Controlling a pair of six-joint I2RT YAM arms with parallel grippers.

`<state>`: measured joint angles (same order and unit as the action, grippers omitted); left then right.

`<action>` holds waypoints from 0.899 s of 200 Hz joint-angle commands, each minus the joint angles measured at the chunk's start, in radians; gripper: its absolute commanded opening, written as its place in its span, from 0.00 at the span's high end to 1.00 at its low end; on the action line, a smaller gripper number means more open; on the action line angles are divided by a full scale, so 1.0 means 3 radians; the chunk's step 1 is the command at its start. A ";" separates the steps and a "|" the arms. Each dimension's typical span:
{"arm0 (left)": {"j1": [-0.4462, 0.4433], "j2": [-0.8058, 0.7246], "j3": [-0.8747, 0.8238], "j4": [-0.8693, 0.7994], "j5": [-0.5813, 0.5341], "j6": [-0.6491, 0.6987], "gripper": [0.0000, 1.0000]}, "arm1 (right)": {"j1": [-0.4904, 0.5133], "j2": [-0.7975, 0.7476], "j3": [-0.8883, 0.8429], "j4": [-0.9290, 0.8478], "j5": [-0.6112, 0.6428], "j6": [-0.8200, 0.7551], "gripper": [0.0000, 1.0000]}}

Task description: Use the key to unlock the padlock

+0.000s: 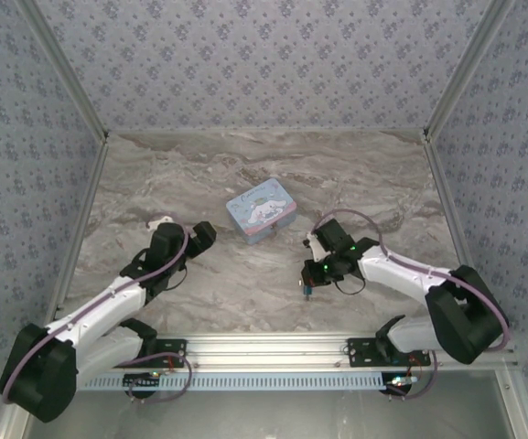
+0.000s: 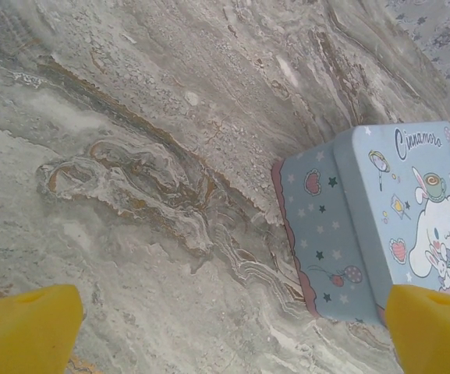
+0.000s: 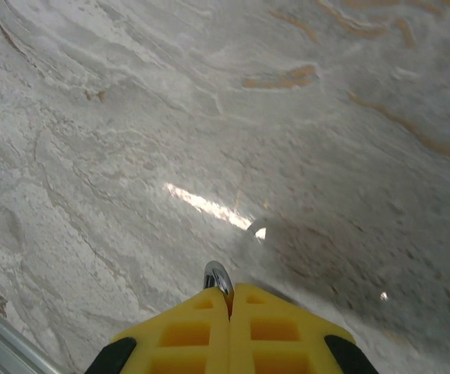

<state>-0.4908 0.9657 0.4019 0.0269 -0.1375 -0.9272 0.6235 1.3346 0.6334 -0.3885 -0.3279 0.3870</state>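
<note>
We held the key (image 3: 217,276) clamped in the right gripper (image 3: 228,296), its end poking forward for insertion; the left gripper (image 2: 232,327) gaped empty

Tin box (image 2: 341,234), light blue: script lettering "Cinnamoro" on its lid, above the white cartoon character. No other legible text.

We saw the left claw (image 2: 228,333) spread wide, its yellow fingertips (image 2: 30,327) sitting in the two bottom corners. Between them stretched the grey-veined marble worktop (image 2: 147,117). At the right a light-blue tin (image 2: 365,226), printed with a white long-eared cartoon figure and stars, rested on the worktop, its near corner hidden behind the right fingertip.
</note>
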 commanded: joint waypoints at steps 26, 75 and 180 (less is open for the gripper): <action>0.0016 -0.0124 -0.0072 -0.0085 -0.0099 0.0022 0.01 | 0.0157 0.0229 0.0197 0.0195 0.0110 -0.0007 1.00; 0.0015 -0.0130 -0.0067 -0.0090 -0.0089 0.0012 0.01 | 0.0202 0.0386 0.0256 0.0215 0.0162 -0.0007 0.99; 0.0015 -0.0141 -0.0032 -0.0120 -0.0094 0.0035 0.01 | 0.0211 0.0182 0.0446 -0.0105 0.0518 -0.0195 0.74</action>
<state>-0.4908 0.9421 0.3870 0.0177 -0.1471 -0.9276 0.6880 1.4326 0.7280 -0.3557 -0.2256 0.3599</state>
